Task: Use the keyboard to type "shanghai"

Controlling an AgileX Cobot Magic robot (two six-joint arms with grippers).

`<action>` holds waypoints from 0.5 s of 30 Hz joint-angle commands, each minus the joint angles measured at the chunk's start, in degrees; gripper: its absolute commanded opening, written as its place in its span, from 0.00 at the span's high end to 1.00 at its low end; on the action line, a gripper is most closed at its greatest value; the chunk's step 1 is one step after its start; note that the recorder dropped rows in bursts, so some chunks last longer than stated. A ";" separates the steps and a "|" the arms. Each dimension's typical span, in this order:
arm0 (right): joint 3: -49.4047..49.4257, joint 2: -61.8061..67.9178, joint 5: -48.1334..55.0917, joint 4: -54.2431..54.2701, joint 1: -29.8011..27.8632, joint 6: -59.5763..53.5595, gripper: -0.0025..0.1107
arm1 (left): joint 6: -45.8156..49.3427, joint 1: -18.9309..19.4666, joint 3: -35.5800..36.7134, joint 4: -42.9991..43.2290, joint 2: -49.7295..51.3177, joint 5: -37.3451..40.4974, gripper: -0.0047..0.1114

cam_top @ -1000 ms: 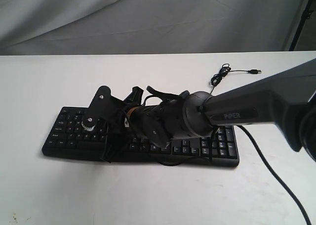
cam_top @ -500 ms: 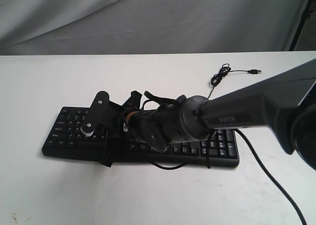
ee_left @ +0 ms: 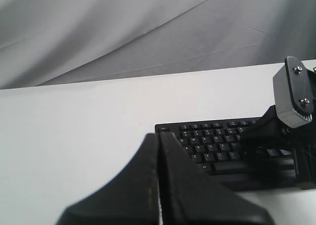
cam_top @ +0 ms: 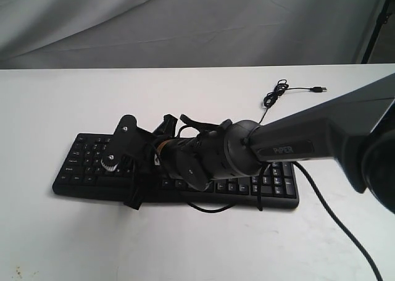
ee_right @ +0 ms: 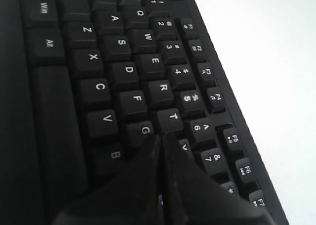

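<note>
The black keyboard with white legends lies on the white table, and my right arm covers its middle. My right gripper reaches across to the keyboard's left half and is shut, with nothing in it. In the right wrist view its closed fingertips sit low over the keyboard where the G and T keys meet, hiding the key beneath. I cannot tell whether they touch it. My left gripper is shut and empty, off the left end of the keyboard. It does not show in the exterior view.
The keyboard's thin USB cable lies coiled behind its right end, plug pointing right. A thicker black arm cable trails over the table at front right. A grey cloth backdrop hangs behind the table's far edge.
My right gripper has hardly moved. The keyboard has not moved.
</note>
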 commanded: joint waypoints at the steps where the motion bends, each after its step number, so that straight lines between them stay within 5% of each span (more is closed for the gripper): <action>1: 0.09 0.33 1.09 0.18 0.17 -0.47 0.98 | -0.16 -0.20 0.25 0.27 -0.20 -0.16 0.96; 15: 0.09 0.33 1.45 0.18 0.17 -0.60 0.98 | -0.16 -0.20 0.25 0.27 -0.20 -0.16 0.96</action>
